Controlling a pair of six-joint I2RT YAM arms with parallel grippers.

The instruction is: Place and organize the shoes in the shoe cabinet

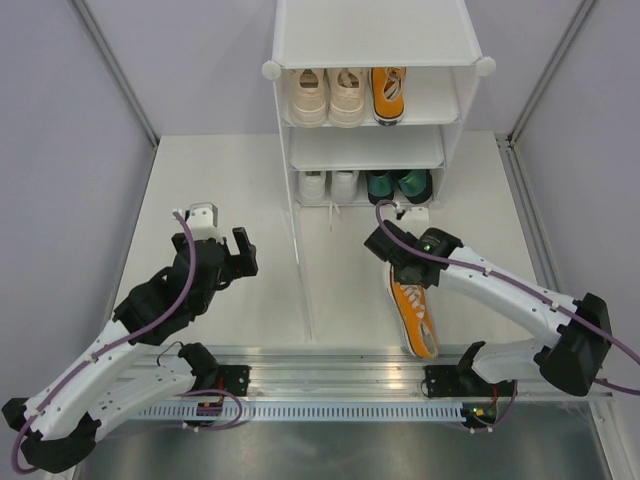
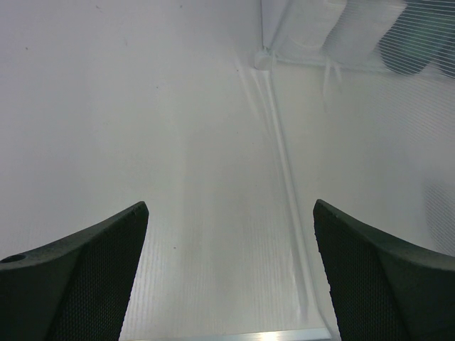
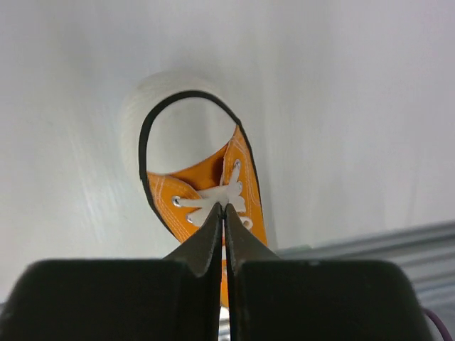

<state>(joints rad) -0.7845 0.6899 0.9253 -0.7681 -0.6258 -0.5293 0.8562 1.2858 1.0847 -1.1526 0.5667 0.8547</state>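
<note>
- My right gripper (image 3: 225,207) is closed, fingers pressed flat together; in the right wrist view their tips meet at the white laces of the loose orange sneaker (image 3: 186,186), in the middle of the frame; they hold the shoe there
- In the top view that right gripper (image 1: 402,268) sits right of centre, at the heel end of the loose orange sneaker (image 1: 415,315); the shoe hangs from it with its toe toward the lower edge of the frame, by the metal rail (image 1: 330,365)
- My left gripper (image 1: 243,255) is wide open and holds nothing, left of centre; in the left wrist view its fingers (image 2: 85,277) fill the lower corners over bare table
- The shoe cabinet (image 1: 375,30) stands at top centre; its upper shelf carries the cream sneakers (image 1: 328,97) with the shelved orange sneaker (image 1: 388,93) just beside them on the right
- The lower tier holds the white sneakers (image 1: 328,185) on the left and the dark green heels (image 1: 398,183) on the right
</note>
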